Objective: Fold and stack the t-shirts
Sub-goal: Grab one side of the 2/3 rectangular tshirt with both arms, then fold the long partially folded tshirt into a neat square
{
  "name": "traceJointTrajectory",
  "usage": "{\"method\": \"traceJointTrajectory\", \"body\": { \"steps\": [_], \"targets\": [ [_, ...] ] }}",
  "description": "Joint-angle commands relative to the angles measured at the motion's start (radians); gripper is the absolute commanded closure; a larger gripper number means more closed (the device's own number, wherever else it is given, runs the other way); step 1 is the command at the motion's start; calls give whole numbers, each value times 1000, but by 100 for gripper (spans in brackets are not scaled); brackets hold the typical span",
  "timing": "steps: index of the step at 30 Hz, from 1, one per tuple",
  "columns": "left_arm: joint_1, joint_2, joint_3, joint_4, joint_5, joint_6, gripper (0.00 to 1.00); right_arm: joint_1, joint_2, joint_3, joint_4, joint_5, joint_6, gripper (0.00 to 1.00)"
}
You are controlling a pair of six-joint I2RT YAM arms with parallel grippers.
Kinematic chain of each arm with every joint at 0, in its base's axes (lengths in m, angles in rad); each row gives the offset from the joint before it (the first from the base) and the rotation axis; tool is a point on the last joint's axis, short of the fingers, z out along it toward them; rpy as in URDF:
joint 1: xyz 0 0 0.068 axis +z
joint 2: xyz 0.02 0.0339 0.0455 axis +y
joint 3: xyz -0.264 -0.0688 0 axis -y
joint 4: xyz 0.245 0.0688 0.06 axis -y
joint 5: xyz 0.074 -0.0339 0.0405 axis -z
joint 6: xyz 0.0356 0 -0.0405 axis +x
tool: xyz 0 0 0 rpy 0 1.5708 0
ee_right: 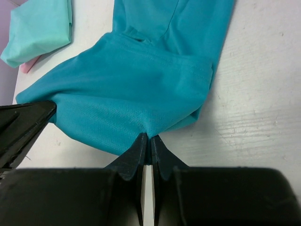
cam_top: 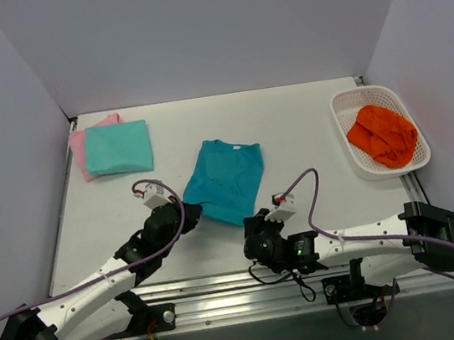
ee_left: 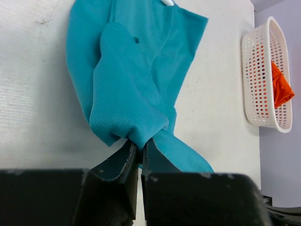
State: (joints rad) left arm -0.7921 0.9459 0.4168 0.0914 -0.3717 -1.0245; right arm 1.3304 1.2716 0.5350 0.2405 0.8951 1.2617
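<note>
Deep teal t-shirt (cam_top: 226,177) lies mid-worktop (cam_top: 306,129), collar end away from the arm bases. It forms a narrowed panel, skewed a little. The near edge is gathered at two points.

Left end effector (ee_left: 139,149): fingers nearly closed, with a bunch of teal cloth pinched between the tips at the shirt's near-left corner. The cloth puckers out from the grip.

Right end effector (ee_right: 146,142): jaws all but touching, with a thin fold of the same shirt nipped at the near-right edge. Only a sliver of fabric shows between the tips, so the depth of the hold is hard to judge from the wrist view.

Both wrists are low over the worktop, one at each end of the shirt's near edge.

Far-left corner: aqua-mint t-shirt (cam_top: 118,148), folded square, lies on top of a pink t-shirt (cam_top: 78,148). Pink shows along the left and far edges.

Far right: white perforated basket (cam_top: 343,138) with orange cloth (cam_top: 383,136) crumpled inside, well apart from the teal shirt.
</note>
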Motion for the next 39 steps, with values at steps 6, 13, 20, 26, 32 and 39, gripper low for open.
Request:
{"method": "traceJointTrajectory", "body": {
  "steps": [6, 13, 20, 26, 32, 39],
  "targets": [
    [1, 95, 171, -45, -38, 81, 96, -48, -35, 131, -204, 163, -50, 100],
    [34, 227, 298, -21, -9, 130, 94, -171, -5, 197, -118, 113, -211, 100],
    [117, 352, 405, 10, 97, 156, 94, -267, 72, 275, -61, 61, -303, 100],
    [192, 430, 456, 53, 174, 170, 94, -378, 138, 315, 25, -25, -352, 100],
    [264, 534, 522, 91, 258, 190, 94, -441, 235, 382, 43, -79, -369, 100],
    [318, 769, 785, 53, 368, 260, 94, -577, 330, 471, 62, -151, -395, 100]
  ]
}}
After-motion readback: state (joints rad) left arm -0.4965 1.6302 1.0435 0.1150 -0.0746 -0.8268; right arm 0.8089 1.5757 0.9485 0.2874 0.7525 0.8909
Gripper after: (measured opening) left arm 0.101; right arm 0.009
